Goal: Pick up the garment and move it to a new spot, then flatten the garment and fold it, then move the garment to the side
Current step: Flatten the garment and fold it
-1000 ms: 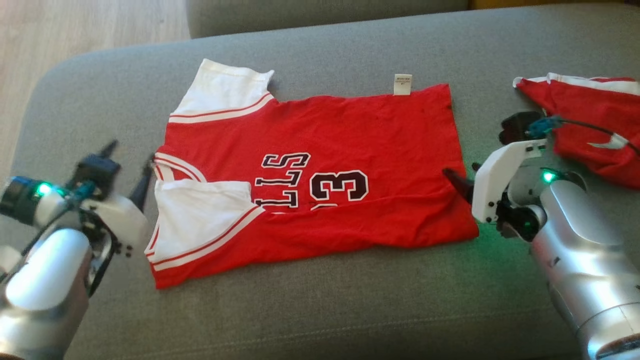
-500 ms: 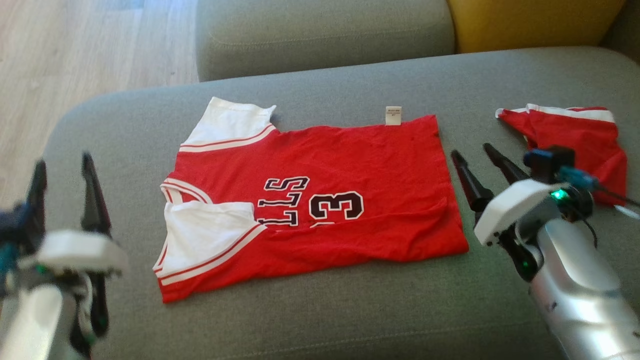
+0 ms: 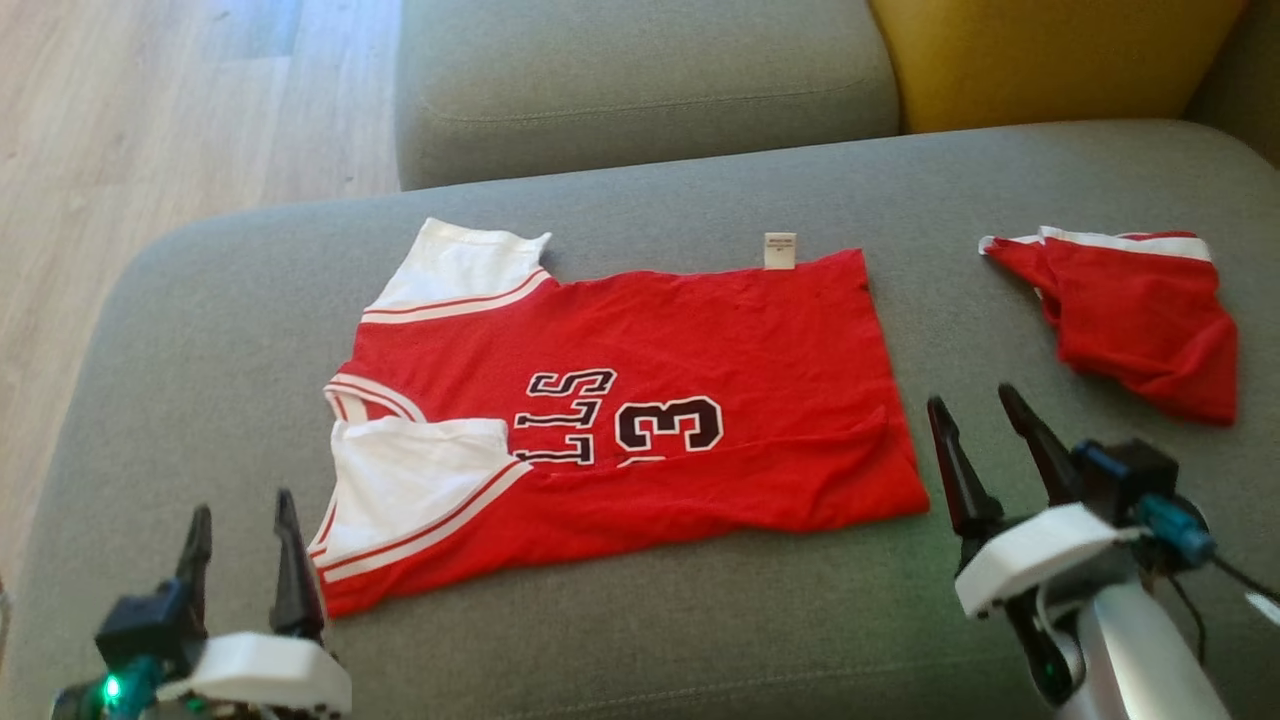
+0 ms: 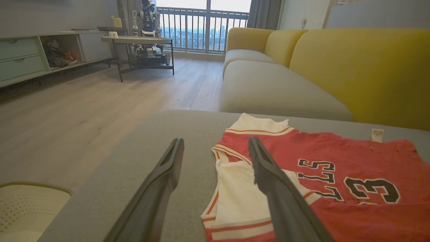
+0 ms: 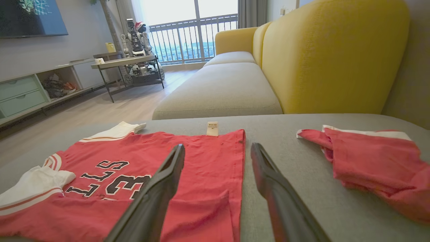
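The garment [image 3: 640, 380], a red jersey with white sleeves and black "LLS 3" lettering, lies flat on the grey cushion [image 3: 640, 620] with its near edge folded over the lettering. It also shows as the jersey [image 4: 336, 174] in the left wrist view and the jersey [image 5: 208, 158] in the right wrist view. My left gripper [image 3: 243, 512] stands open at the lower left, just off the sleeve end, holding nothing. Off the jersey's hem corner, my right gripper [image 3: 970, 405] is open and empty.
A second red garment [image 3: 1130, 320] lies bunched at the cushion's right, seen as the red bundle [image 5: 369, 164] in the right wrist view. Another grey seat cushion [image 3: 640, 80] and a yellow backrest [image 3: 1050, 50] lie beyond. Wooden floor [image 3: 150, 120] lies off the left edge.
Both grippers have drawn back from the jersey's ends toward the near edge, open and pointing forward. The head camera has tilted up, shifting the whole picture down.
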### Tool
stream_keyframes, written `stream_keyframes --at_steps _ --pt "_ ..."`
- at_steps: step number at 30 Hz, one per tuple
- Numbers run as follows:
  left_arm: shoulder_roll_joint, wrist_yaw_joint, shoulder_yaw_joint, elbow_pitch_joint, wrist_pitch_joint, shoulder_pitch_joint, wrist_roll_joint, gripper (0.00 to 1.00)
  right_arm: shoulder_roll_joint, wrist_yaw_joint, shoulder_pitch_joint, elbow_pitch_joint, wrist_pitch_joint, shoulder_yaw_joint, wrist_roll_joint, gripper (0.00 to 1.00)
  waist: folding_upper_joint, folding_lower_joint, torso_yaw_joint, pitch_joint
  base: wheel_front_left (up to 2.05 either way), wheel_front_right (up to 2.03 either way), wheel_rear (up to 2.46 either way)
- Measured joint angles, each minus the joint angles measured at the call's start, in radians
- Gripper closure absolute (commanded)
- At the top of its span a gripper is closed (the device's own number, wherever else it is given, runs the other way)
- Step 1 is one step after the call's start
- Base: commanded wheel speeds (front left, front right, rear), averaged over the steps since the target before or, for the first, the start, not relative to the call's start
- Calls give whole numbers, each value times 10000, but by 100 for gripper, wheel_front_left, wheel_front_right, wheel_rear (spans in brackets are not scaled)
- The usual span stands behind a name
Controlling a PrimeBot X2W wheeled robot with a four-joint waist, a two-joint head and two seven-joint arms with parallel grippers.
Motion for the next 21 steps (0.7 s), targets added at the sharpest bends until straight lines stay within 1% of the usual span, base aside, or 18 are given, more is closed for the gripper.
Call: stream_keyframes --at_steps 5,10,15,21 --pt "-293 -318 253 779 0 106 439 0 42 0 325 -359 -2 58 79 0 0 0 -206 8 0 0 0" --pt "-477 -625 326 2351 0 10 604 0 63 0 324 -514 -4 297 282 0 0 0 -482 73 0 0 0" --pt "-566 -650 458 4266 2 -582 470 0 65 0 322 -694 -4 336 420 0 0 1 -780 200 0 0 0" --pt "-604 -660 667 5649 2 -1386 226 0 67 0 322 -807 0 372 485 0 0 1 -1111 426 0 0 0"
